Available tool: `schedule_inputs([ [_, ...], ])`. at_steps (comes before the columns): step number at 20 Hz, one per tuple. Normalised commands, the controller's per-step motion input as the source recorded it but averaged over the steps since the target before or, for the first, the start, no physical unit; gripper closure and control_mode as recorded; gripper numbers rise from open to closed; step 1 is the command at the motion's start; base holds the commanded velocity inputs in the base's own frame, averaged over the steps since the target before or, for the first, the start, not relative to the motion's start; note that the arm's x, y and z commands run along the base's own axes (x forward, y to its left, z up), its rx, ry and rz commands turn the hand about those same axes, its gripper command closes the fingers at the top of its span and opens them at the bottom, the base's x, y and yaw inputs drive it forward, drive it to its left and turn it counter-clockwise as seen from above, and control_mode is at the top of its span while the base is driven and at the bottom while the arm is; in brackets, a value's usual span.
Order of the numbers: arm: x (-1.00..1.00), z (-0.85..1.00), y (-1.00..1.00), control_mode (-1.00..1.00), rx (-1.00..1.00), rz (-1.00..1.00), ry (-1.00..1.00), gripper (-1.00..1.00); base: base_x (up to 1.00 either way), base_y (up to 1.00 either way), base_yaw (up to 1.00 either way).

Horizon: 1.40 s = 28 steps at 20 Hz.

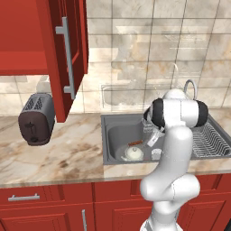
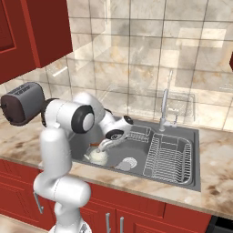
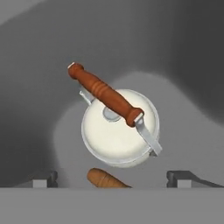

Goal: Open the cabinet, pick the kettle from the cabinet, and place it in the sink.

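Resting in the wide grey metal sink (image 1: 118, 135): small round cream-white kettle (image 3: 119, 131).
Gripper (image 3: 113, 178) hovering above the sink, fingers spread, gripping nothing; kettle likely light, rigid, smooth—reddish-brown handle bar (image 3: 106, 94) being the surest hold.

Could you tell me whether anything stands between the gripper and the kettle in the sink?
Nothing visible does. The kettle sits on the sink floor, and the gripper hangs open above and to the right of it, its fingertips apart and clear of the handle.

A rendered home kitchen: a marble-look counter (image 1: 67, 158) runs beneath a tiled wall (image 1: 149, 45), with red cupboards (image 1: 45, 207) below. At nine o'clock in the left base view stands a toaster (image 1: 37, 118); at three o'clock, a grey sink (image 2: 182, 175) with chrome faucet (image 2: 164, 109) and dish rack (image 2: 167, 157).
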Motion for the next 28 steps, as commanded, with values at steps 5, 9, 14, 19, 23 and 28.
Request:
schedule_inputs([
  [5,-0.32,0.35,-0.03,-1.00,-0.09,-0.05,0.10,-1.00,0.00,0.00,0.00],
  [9,-0.38,0.36,0.00,-1.00,-0.15,-0.05,0.03,-1.00,0.00,0.00,0.00],
  [14,-0.41,0.36,0.00,-1.00,-0.20,-0.03,0.00,-1.00,0.00,0.00,0.00],
  [19,-0.47,0.35,0.00,-1.00,-0.19,-0.04,-0.05,-1.00,0.00,0.00,0.00],
  [23,-0.49,0.31,0.00,-1.00,-0.19,-0.09,-0.12,-1.00,0.00,0.00,0.00],
  [28,-0.44,0.34,0.00,-1.00,-0.13,-0.14,-0.05,-1.00,0.00,0.00,0.00],
])
